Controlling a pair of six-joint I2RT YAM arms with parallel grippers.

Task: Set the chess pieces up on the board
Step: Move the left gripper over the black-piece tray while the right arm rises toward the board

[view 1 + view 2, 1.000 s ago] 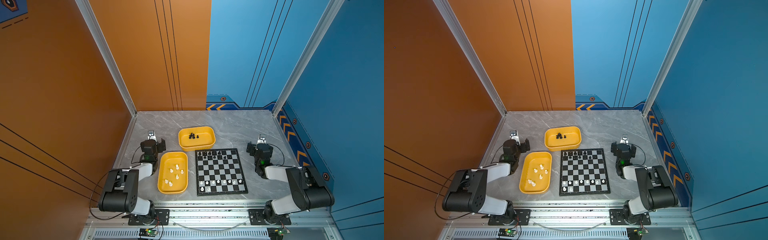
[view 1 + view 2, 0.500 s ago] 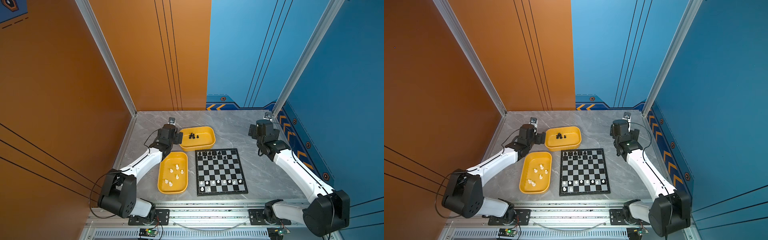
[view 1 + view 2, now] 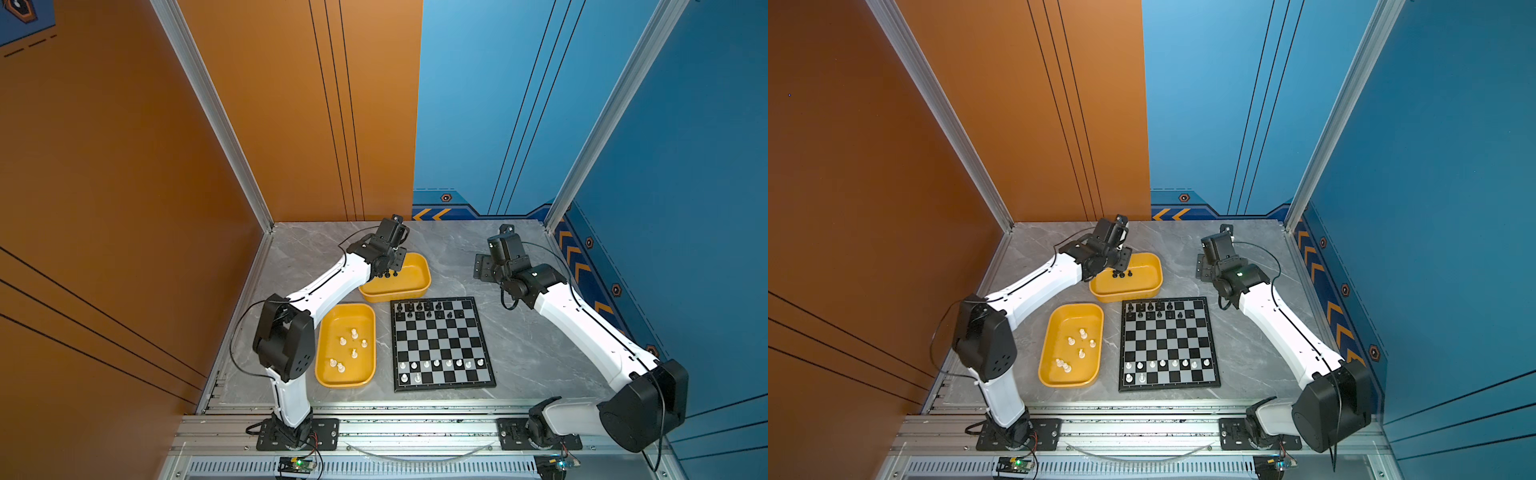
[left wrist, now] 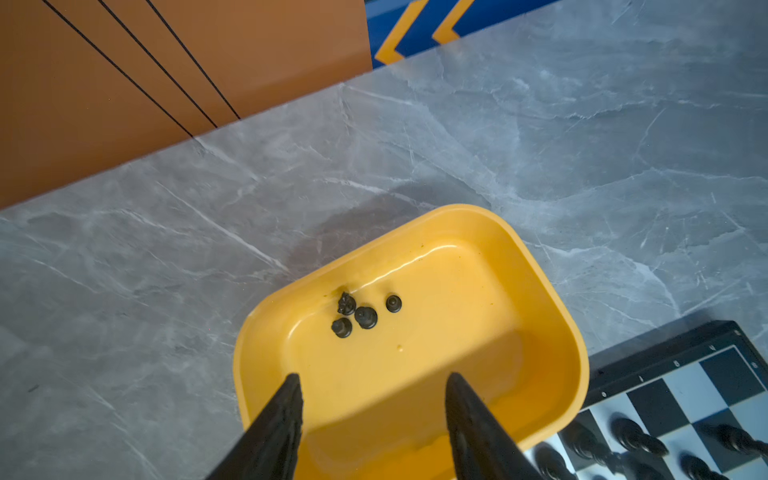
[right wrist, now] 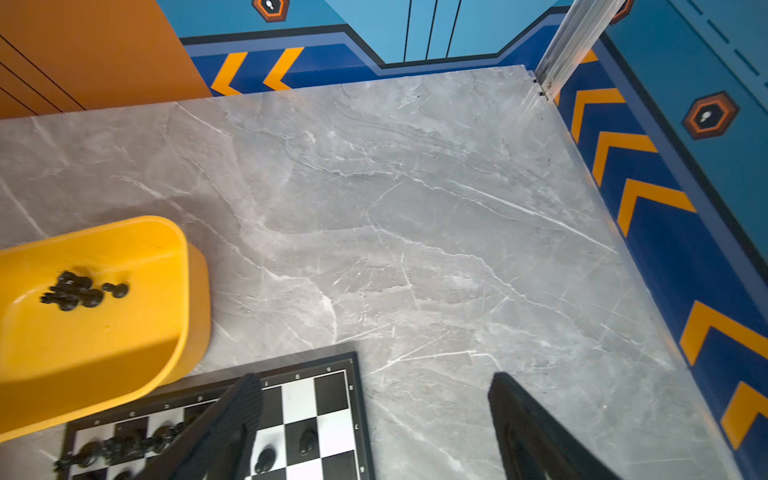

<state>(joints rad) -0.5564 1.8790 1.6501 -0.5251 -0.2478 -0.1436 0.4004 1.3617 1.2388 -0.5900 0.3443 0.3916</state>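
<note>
Grey marble-patterned table (image 3: 519,332) covers the cell floor, with an orange wall (image 3: 291,124) and a blue wall (image 3: 478,104) behind it.

In both top views the board (image 3: 442,345) lies near the front middle. Black pieces (image 3: 419,308) stand along its far rows. White pieces (image 3: 436,363) form a row near the front, with two more in front of them at the left corner. Just left of the board, the near tray (image 3: 326,320) holds six loose white pieces (image 3: 354,333). The far tray (image 3: 426,276) sits just beyond the board's far left corner. The left gripper (image 3: 1122,261) hangs over that tray's left end. The right gripper (image 3: 484,266) hangs over bare table beyond the board's far right corner.

From the left wrist, the left gripper's jaws stand apart with nothing between them, above the far tray, where four loose black pieces (image 4: 365,318) cluster.

From the right wrist, the right gripper's jaws are spread wide and empty, one finger over the board's corner and the other over marble.
</note>
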